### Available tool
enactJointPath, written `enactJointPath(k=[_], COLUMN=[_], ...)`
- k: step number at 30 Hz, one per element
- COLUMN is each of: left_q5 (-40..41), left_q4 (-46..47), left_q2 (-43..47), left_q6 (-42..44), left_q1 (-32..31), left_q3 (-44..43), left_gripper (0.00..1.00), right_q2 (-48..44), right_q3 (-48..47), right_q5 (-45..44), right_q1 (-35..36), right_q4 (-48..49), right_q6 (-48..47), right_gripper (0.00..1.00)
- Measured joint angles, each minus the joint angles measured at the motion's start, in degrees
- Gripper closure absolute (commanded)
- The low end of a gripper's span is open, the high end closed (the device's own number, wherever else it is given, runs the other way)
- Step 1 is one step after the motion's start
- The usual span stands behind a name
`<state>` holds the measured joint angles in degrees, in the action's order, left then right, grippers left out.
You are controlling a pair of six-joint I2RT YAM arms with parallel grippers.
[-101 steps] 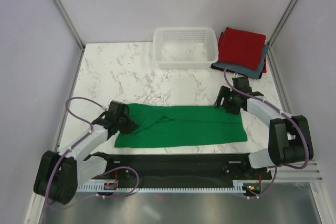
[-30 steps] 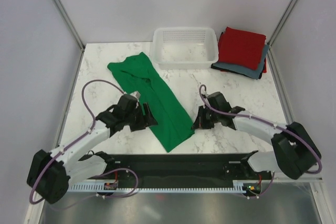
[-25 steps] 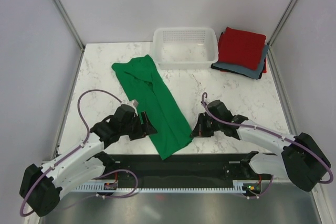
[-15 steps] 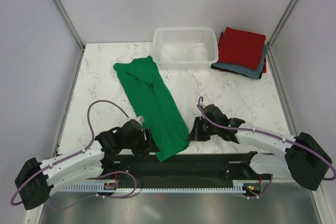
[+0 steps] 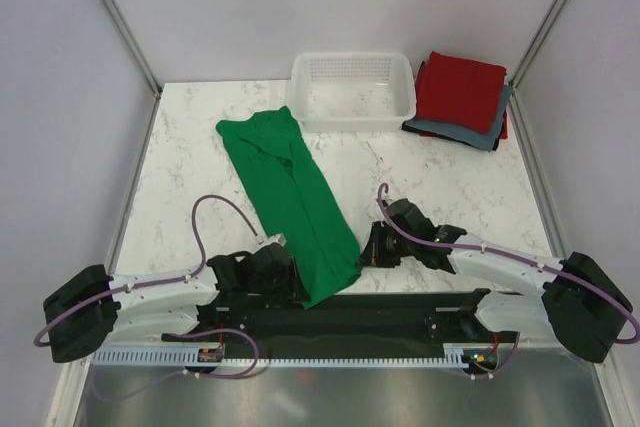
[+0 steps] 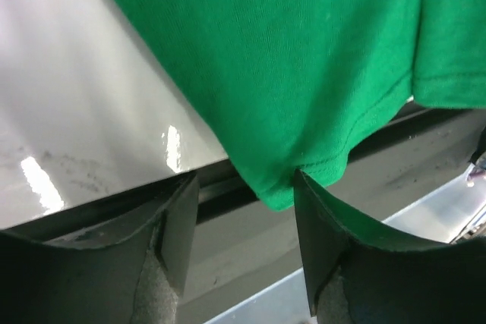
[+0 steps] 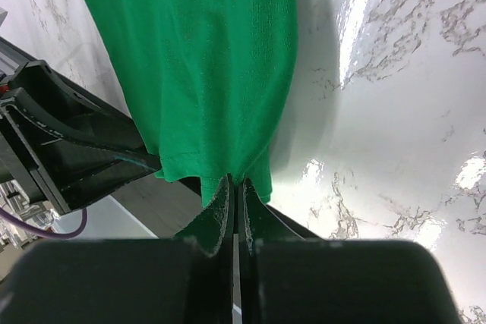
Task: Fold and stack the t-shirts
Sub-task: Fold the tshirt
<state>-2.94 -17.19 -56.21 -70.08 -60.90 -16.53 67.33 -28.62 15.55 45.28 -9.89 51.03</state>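
The bright green t-shirt (image 5: 290, 192) lies as a long folded strip, running from the back left to the table's near edge. My right gripper (image 5: 363, 255) is shut on its near right hem (image 7: 235, 176). My left gripper (image 5: 297, 285) sits low at the near edge. Its jaws are open around the shirt's near corner (image 6: 281, 191), which hangs over the edge between the fingers (image 6: 178, 218) without being pinched. The red t-shirt (image 5: 462, 87) lies folded on the grey-blue one (image 5: 496, 125) at the back right.
A white mesh basket (image 5: 352, 92) stands at the back centre, next to the folded stack. The marble table (image 5: 190, 167) ends in a black rail (image 5: 400, 309) just in front of both grippers. Frame posts rise at both back corners.
The left arm has swung down from beside the shirt to its near corner, and its jaws have narrowed. The right gripper has drawn the shirt's near end slightly toward the edge.
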Motion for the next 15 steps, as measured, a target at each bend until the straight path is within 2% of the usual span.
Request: enactJointPath(k=[2, 3, 6, 8, 9, 12, 15], left_q5=[0.37, 0.46, 1.36, 2.01, 2.51, 3.43, 4.44], left_q4=[1.4, 1.86, 3.1, 3.8, 3.98, 4.07, 3.52], left_q2=[-1.88, -2.51, -3.54, -3.54, -3.52, -3.37, -2.89], left_q6=[-0.46, -0.66, -1.31, -1.51, -1.55, -1.9, -2.19], left_q1=[-0.22, -0.35, -0.81, -1.05, -1.2, -1.46, -1.97], left_q3=[-0.09, -0.17, -0.33, -0.39, -0.5, -0.98, -1.79], left_gripper=[0.52, 0.6, 0.7, 0.73, 0.81, 0.97, 0.98], right_q2=[0.0, 0.0, 0.02, 0.02, 0.02, 0.02, 0.0], right_q3=[0.02, 0.02, 0.02, 0.02, 0.02, 0.02, -0.04], right_q5=[0.0, 0.0, 0.0, 0.0, 0.0, 0.02, 0.02], right_q1=[0.0, 0.0, 0.0, 0.0, 0.0, 0.0, 0.0], right_q4=[0.0, 0.0, 0.0, 0.0, 0.0, -0.02, -0.46], right_q6=[-0.02, -0.04, -0.2, -0.24, -0.24, -0.26, -0.28], right_gripper=[1.0, 1.0, 1.0, 1.0, 1.0, 1.0, 1.0])
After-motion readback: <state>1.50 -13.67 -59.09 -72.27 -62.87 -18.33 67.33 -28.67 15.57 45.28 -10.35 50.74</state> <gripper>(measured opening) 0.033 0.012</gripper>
